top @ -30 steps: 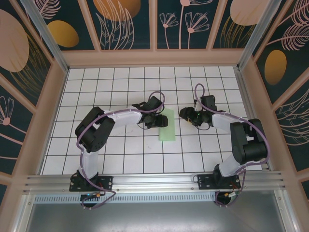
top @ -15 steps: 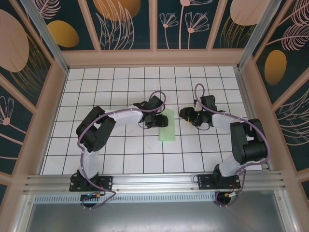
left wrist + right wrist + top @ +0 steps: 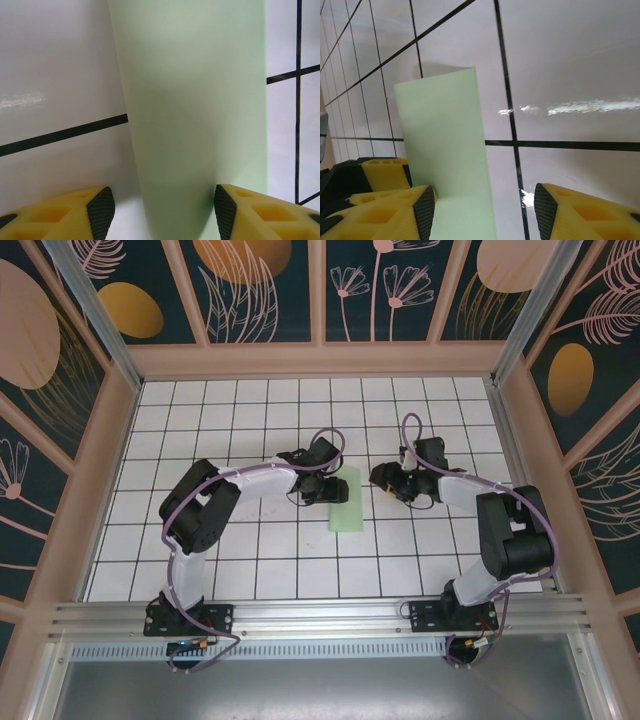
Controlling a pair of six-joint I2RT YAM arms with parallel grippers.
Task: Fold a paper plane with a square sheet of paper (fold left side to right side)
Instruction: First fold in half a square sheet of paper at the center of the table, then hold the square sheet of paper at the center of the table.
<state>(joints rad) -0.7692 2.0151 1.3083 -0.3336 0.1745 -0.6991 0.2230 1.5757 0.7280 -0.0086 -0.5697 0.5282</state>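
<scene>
The square sheet of paper [image 3: 350,512], pale mint-green, lies on the tiled floor folded into a narrow upright strip. My left gripper [image 3: 335,490] sits low at the strip's upper left edge. In the left wrist view the paper [image 3: 195,100] bulges as a rounded fold between the open fingers [image 3: 101,214], which do not pinch it. My right gripper [image 3: 383,478] is just right of the strip's top, open. In the right wrist view the paper [image 3: 445,150] reaches past the left fingertip [image 3: 425,212], and the right fingertip stands over bare tile.
White grid floor [image 3: 250,560] inside a low wooden-framed enclosure with patterned walls [image 3: 260,290]. The left gripper's yellow fingers [image 3: 385,172] show at the paper's left edge in the right wrist view. Both arm bases stand at the near rail [image 3: 320,615].
The right gripper has edged slightly left toward the paper and its jaws have narrowed a little. The left arm and the paper have stayed put.
</scene>
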